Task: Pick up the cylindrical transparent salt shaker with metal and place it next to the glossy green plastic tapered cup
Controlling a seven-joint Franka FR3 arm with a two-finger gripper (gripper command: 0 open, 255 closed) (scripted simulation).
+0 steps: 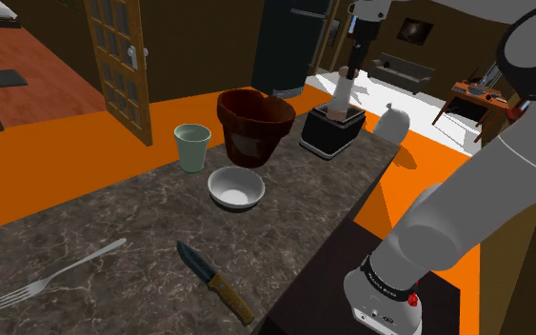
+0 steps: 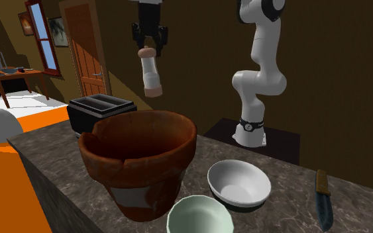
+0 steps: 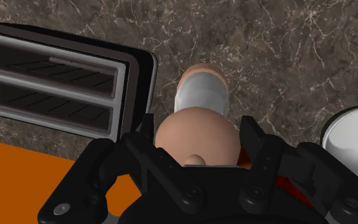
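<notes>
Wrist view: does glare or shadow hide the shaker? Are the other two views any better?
Wrist view: no glare; the salt shaker is evenly lit, clasped in the gripper, and foreshortened against the marbled counter. Shoulder view: dim overall, but the pale shaker stands out above the dark toaster. Second exterior view: the shaker is clear against the brown wall; the pot looms large in the foreground.

Smooth cup, marble counter, glossy white bowl.

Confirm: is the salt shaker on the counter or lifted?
Lifted: the salt shaker hangs clear of the countertop, its top clasped by the gripper.
</notes>
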